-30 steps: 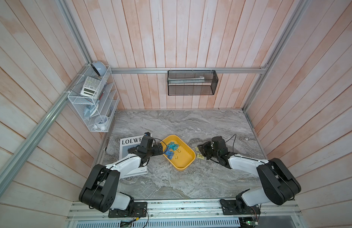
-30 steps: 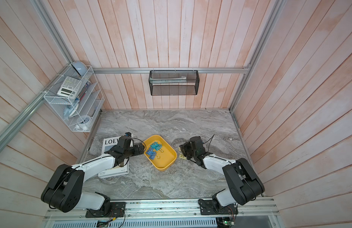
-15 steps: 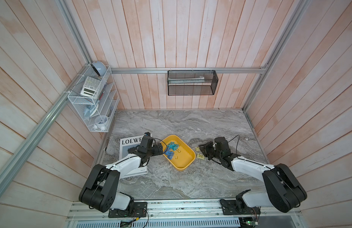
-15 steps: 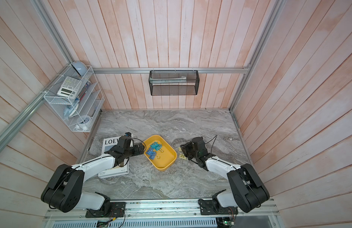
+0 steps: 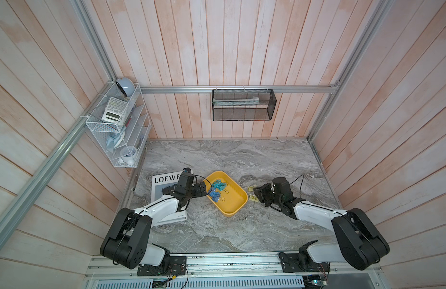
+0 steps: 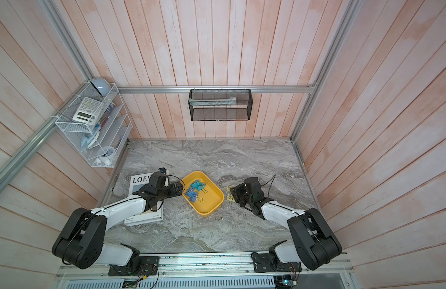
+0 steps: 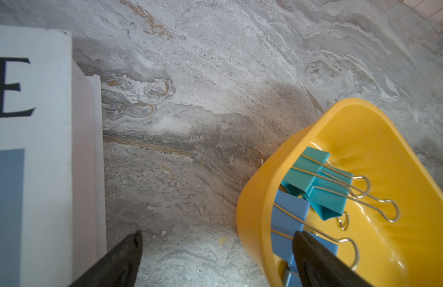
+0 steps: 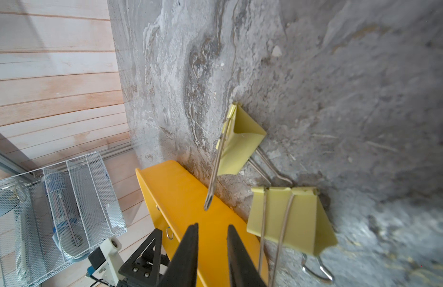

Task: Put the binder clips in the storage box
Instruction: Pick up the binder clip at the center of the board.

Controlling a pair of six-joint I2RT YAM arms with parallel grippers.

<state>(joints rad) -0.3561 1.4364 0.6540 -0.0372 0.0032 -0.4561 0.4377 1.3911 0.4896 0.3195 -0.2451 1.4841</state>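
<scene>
Between the narrowly parted right jaws, nothing is grasped; just ahead, a pale yellow binder clip [image 8: 240, 146] lifts one wire handle [image 8: 215, 161], a second yellow clip [image 8: 290, 218] lying beside the jaws on the tabletop [image 8: 364, 87], both outside the storage box [image 8: 180, 188]. Left jaws stand released wide, one tip above blue clips [image 7: 287, 216] inside the box, teal clips [image 7: 312, 169] beyond.

The storage box [image 5: 238, 202] sits near the middle of the table [image 5: 229, 155]; four binder clips [image 5: 218, 191] lie heaped in its rear-left end; two more binder clips [image 5: 253, 198] lie on the table just right of the box, one behind the other; the magazine [image 5: 164, 180] lies left of the box, under the left arm [image 5: 162, 206]; a wire rack [image 5: 122, 135] hangs on the left wall; a mesh basket [image 5: 243, 108] on the back wall.
</scene>
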